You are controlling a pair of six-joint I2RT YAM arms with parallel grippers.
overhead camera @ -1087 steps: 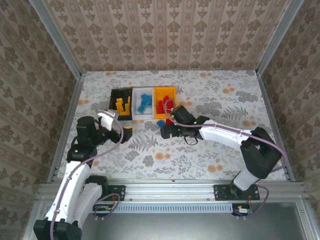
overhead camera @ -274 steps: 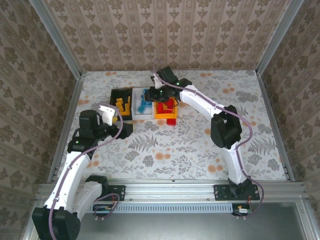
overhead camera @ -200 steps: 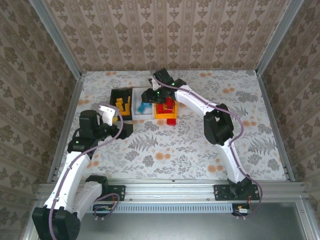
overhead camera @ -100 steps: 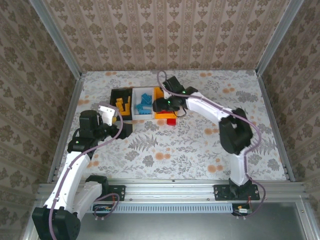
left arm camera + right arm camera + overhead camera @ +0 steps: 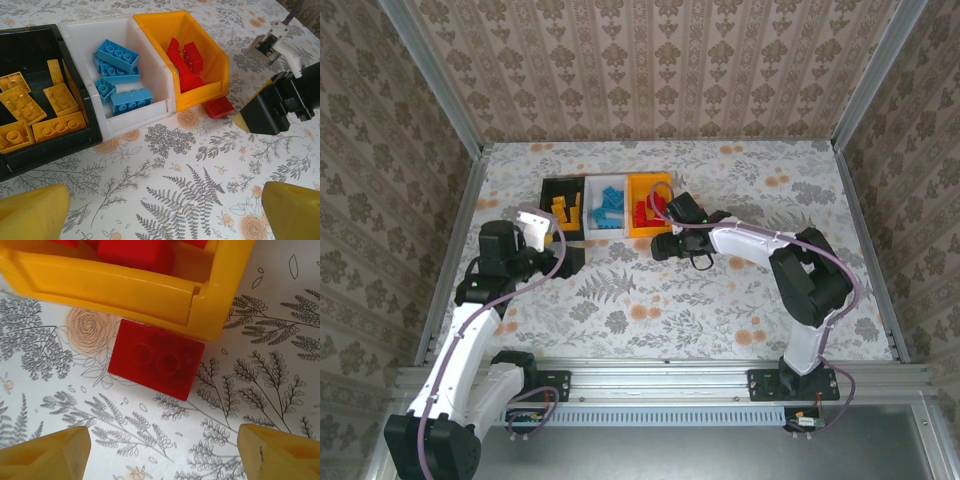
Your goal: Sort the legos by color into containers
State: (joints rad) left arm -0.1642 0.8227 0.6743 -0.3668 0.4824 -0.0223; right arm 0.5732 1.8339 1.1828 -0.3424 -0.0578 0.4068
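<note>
Right wrist view: red brick (image 5: 156, 359) lay on the table (image 5: 65, 385), hard against the orange-yellow bin (image 5: 125, 290) at its near wall, outside it. Right gripper (image 5: 161, 452) hung wide open and empty, just short of it. Best bet was to centre the jaws over the brick and pinch the sides clear of that wall. Left gripper (image 5: 162, 215) was wide open, empty.

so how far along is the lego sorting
Nearly done. The yellow bricks sit in the black bin, the blue bricks in the white bin and red bricks in the orange-yellow bin. In hand: nothing; the right gripper hovers open above one loose red brick on the table beside that bin's front wall. The left gripper is open, holding nothing. Left: that brick goes into the orange-yellow bin.
</note>
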